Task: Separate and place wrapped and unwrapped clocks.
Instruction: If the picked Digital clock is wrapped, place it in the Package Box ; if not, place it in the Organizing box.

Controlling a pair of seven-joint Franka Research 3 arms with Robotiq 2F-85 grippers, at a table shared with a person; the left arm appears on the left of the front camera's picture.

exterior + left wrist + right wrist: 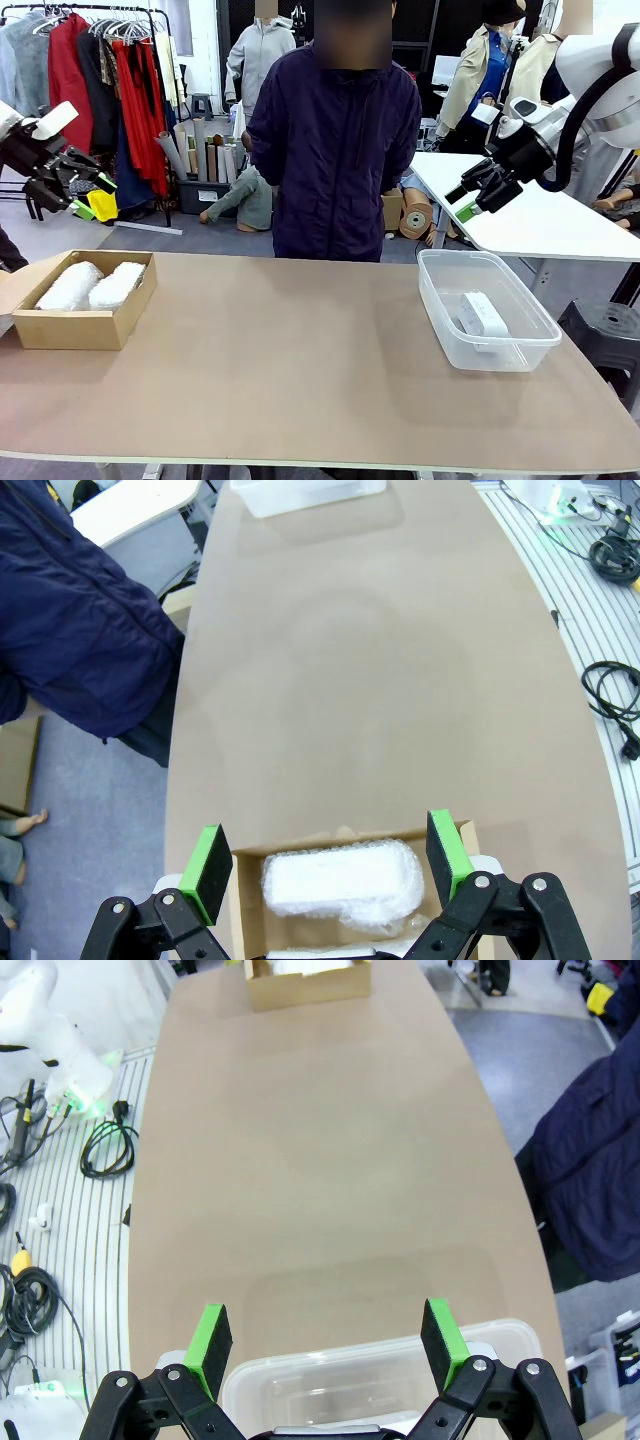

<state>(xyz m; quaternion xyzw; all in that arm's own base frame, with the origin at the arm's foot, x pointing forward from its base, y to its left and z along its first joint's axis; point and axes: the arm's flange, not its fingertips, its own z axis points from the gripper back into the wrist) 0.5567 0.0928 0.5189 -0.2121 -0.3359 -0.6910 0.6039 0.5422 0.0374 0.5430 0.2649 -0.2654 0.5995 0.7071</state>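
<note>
Two wrapped clocks (70, 285) (117, 284), oblong bundles in white bubble wrap, lie side by side in the brown cardboard box (70, 328) at the table's left. The unwrapped clock (482, 315), a smooth white block, lies in the clear plastic tub (440, 310) at the right. My left gripper (95, 195) hangs open high above the box; in the left wrist view its gripper (328, 855) frames one wrapped clock (340, 880) far below. My right gripper (460, 202) is open in the air above the tub, and its gripper (327, 1333) looks down on the tub rim (350, 1362).
A person in a dark blue jacket (335, 140) stands at the table's far side, hands not over the table. The tan tabletop (290, 350) stretches bare between box and tub. Cables lie on the ribbed metal platform beside the table.
</note>
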